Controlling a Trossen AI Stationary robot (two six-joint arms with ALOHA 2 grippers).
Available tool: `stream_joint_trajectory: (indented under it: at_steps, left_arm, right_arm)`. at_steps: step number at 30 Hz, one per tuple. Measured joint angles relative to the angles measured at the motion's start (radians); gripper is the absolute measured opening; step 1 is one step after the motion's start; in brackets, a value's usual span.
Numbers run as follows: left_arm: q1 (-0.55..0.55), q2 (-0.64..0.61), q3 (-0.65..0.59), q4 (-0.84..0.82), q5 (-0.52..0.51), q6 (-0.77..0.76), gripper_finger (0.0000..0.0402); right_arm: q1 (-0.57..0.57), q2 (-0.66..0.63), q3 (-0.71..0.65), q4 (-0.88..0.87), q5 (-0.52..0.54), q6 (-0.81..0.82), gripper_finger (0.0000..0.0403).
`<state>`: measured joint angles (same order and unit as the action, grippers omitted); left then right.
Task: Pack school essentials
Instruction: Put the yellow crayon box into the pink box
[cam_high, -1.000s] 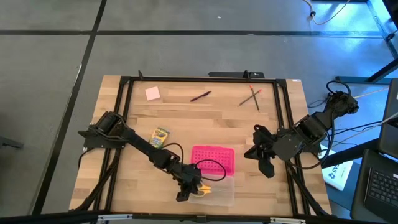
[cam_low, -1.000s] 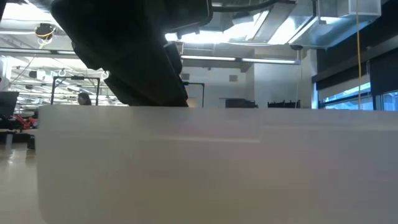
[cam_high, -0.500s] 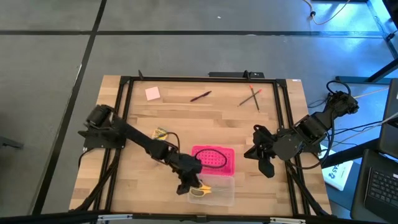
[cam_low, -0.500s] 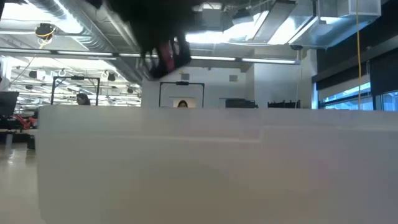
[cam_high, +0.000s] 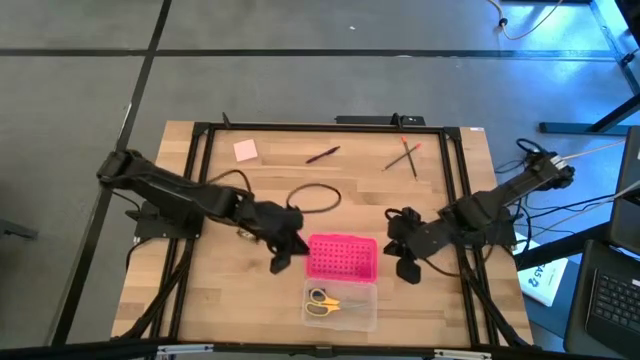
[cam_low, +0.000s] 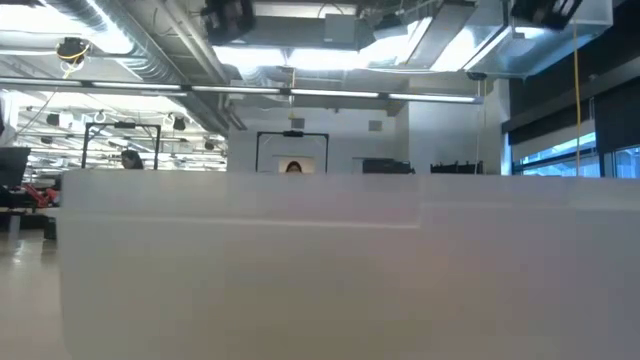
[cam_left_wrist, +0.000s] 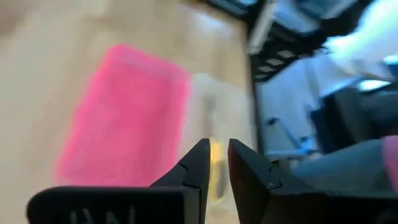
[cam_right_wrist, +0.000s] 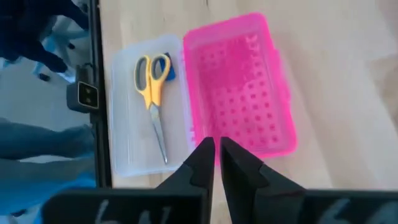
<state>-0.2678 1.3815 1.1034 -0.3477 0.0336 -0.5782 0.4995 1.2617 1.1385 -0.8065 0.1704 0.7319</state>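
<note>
Two items were in the case (cam_high: 341, 305) by my count, judging from above and through the right wrist camera: the scissors (cam_high: 322, 302) lay in the clear tray near the table's (cam_high: 440, 310) front edge, with the pink lid (cam_high: 342, 257) hinged open on the tray's far side. The sticky pad (cam_high: 245, 150) sat near the far left corner, the pen (cam_high: 323, 155) along the far edge beside it, and the pencils (cam_high: 404, 156) crossed farther right along that edge. I could not make out the crayon box; the left arm may have covered it. The left gripper (cam_high: 281, 262) hung just left of the lid, the right gripper (cam_high: 408, 268) just right of it, both carrying nothing.

From table height, the case wall (cam_low: 320, 270) filled the lower half of the view and hid everything on the table.

Through the left wrist camera, the left gripper (cam_left_wrist: 215, 163) had its jaws nearly together with only a slim gap, empty, with the lid (cam_left_wrist: 127, 118) beyond.

Through the right wrist camera, the right gripper (cam_right_wrist: 216, 153) was likewise almost closed and empty. The scissors (cam_right_wrist: 153, 87) lay in the tray, and a small blue eraser (cam_right_wrist: 171, 68) showed beside their handles.

I judged the packing barely begun: pad, pen, pencils and crayons were left, then the lid.
</note>
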Motion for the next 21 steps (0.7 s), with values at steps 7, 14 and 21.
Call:
stream_joint_trajectory:
  at_steps: [7, 14, 21]
  left_arm:
    - [0.038, -0.058, 0.000, -0.277, -0.136, -0.204, 0.0046]
    - [0.065, -0.050, -0.001, -0.444, -0.136, -0.366, 0.0046]
    - [0.073, -0.051, -0.001, -0.487, -0.137, -0.433, 0.0046]
  right_arm:
    - [-0.144, 0.001, -0.176, 0.169, -0.198, -0.134, 0.0030]
    - [-0.290, 0.050, -0.330, 0.458, -0.394, -0.284, 0.0030]
    - [-0.369, 0.213, -0.357, 0.496, -0.514, -0.413, 0.0030]
